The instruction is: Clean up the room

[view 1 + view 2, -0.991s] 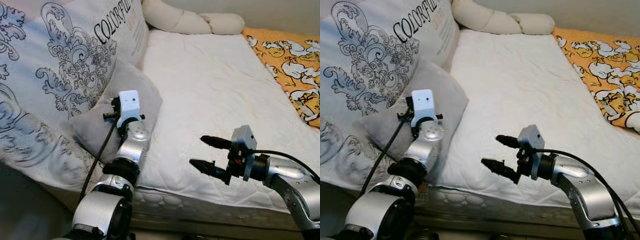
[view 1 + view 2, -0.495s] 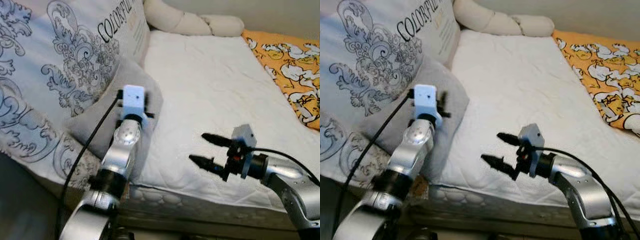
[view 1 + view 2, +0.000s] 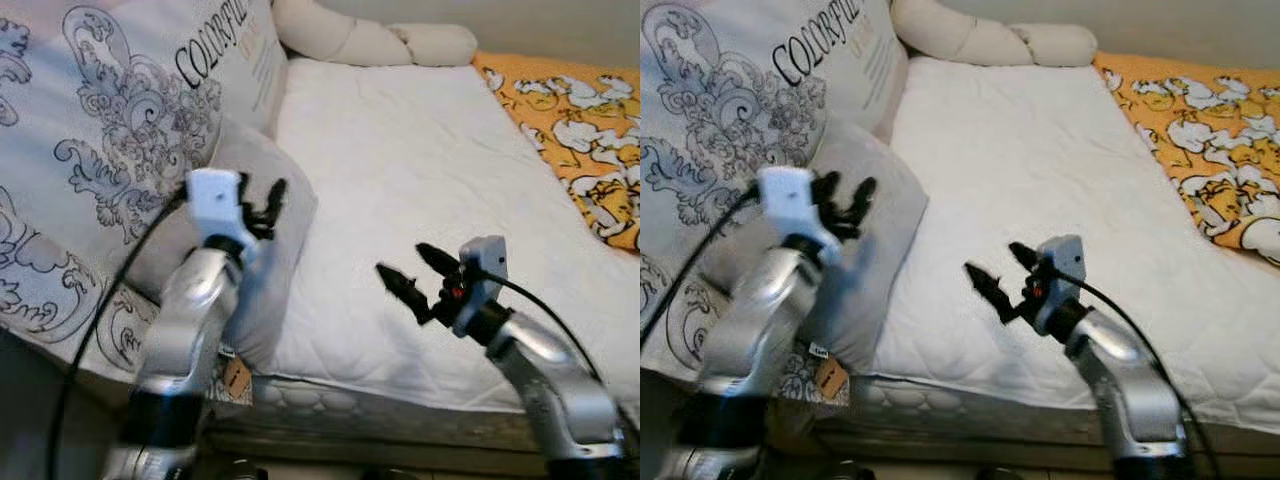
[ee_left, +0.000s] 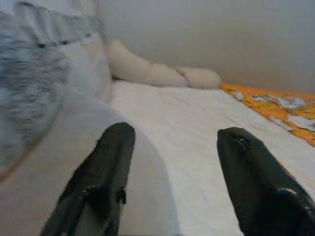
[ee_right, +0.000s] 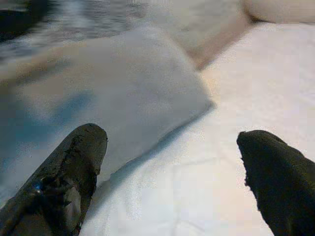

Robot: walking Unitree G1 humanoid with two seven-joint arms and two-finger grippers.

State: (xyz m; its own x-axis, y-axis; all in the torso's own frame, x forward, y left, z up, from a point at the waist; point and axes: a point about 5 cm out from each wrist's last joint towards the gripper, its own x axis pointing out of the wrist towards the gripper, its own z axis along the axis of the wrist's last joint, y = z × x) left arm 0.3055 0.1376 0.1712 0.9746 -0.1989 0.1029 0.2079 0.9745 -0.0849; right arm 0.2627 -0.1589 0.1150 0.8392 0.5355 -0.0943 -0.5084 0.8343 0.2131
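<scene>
The bare white mattress (image 3: 420, 170) lay open between the grey pillow (image 3: 262, 240) on the left and the orange blanket (image 3: 575, 120) on the right. The large printed cushion (image 3: 110, 130) walled the left side; a cream bolster (image 3: 370, 40) closed the far end.

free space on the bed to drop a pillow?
Free: the white mattress middle, bordered by the grey pillow, the cream bolster at the head and the orange blanket. Crowded: the side with the patterned bedding, where the open left gripper hovers. The open right gripper is over the near edge.
</scene>
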